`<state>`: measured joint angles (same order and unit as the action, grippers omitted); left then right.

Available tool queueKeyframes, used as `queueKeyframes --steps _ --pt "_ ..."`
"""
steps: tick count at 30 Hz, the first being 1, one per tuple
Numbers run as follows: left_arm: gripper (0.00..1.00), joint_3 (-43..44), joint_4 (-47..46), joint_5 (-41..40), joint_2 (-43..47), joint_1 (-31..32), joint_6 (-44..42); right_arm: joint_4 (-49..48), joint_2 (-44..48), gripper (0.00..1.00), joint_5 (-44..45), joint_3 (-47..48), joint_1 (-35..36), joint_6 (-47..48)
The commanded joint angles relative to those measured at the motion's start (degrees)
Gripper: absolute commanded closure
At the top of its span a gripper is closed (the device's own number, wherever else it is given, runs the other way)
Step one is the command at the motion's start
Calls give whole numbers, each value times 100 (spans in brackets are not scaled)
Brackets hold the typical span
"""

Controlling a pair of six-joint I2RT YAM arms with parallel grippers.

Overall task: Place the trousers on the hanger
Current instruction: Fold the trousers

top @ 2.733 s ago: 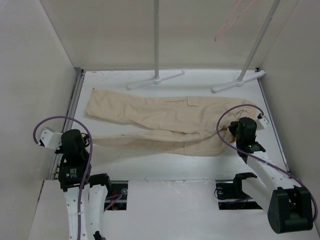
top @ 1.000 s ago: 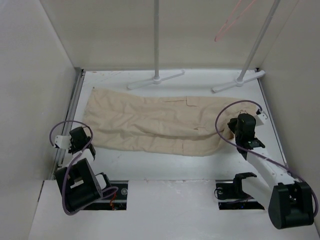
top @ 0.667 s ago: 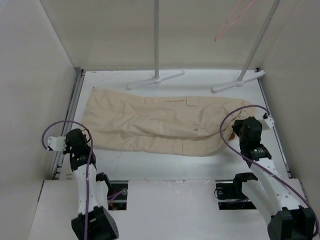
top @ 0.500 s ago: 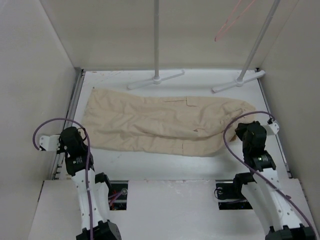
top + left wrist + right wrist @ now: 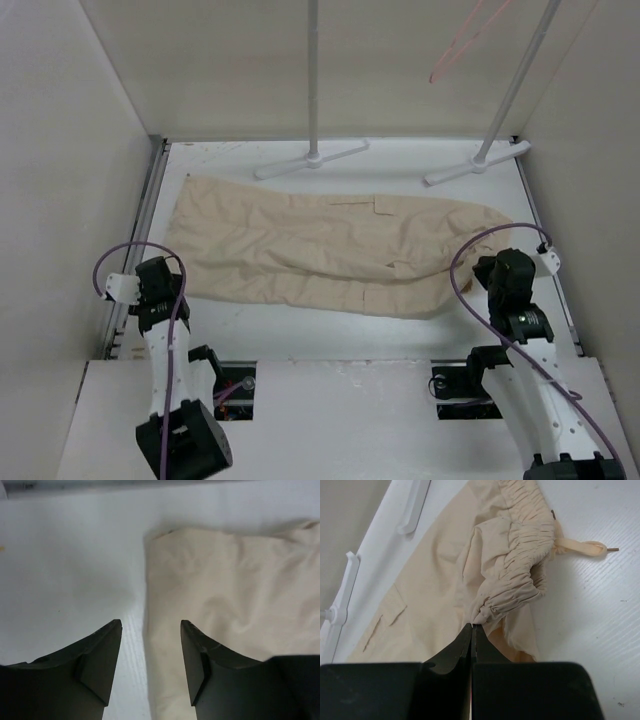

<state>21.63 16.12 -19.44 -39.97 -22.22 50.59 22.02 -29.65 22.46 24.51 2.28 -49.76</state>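
Right jaws pinched shut on the trousers (image 5: 520, 565) at the waistband; left jaws half open, empty, straddling the leg-end edge. Sink lower before closing.

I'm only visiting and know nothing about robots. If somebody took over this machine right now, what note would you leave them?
Left pincer: open and empty, poised over the leg-end edge of the trousers.
Right pincer: shut, apparently pinching the gathered waistband.
The trousers lie spread along the table. The pink hanger is up by the back-right rack pole, apart from both arms.
Done: one grip at most. Left: grip the leg end, lift, and drape the trousers over the hanger.
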Motion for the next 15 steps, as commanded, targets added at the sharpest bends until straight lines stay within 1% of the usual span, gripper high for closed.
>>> queueKeyframes --steps 1,2,5,7,9,11,13,15 --pt "51 -115 -934 933 -519 -340 -14 -593 3 98 -163 45 -57 19" --pt "54 -10 -918 812 -773 -271 -31 -672 -14 98 -198 36 -48 19" --pt "54 254 -873 347 -1416 45 -49 -769 -190 98 -250 53 -40 27" --pt "54 254 -1049 29 -1575 134 -58 -822 -252 98 -286 54 -40 27" --pt "55 176 -1198 -138 -1637 38 -49 -831 -287 98 -312 54 -14 27" --pt "58 158 -1304 -200 -1803 -111 -32 -831 -287 98 -286 45 13 27" --pt "59 210 -1453 -43 -2137 -331 47 -831 -313 98 -242 45 31 27" --pt "62 254 -1699 142 -2497 -419 83 -796 -357 98 -233 89 48 10"
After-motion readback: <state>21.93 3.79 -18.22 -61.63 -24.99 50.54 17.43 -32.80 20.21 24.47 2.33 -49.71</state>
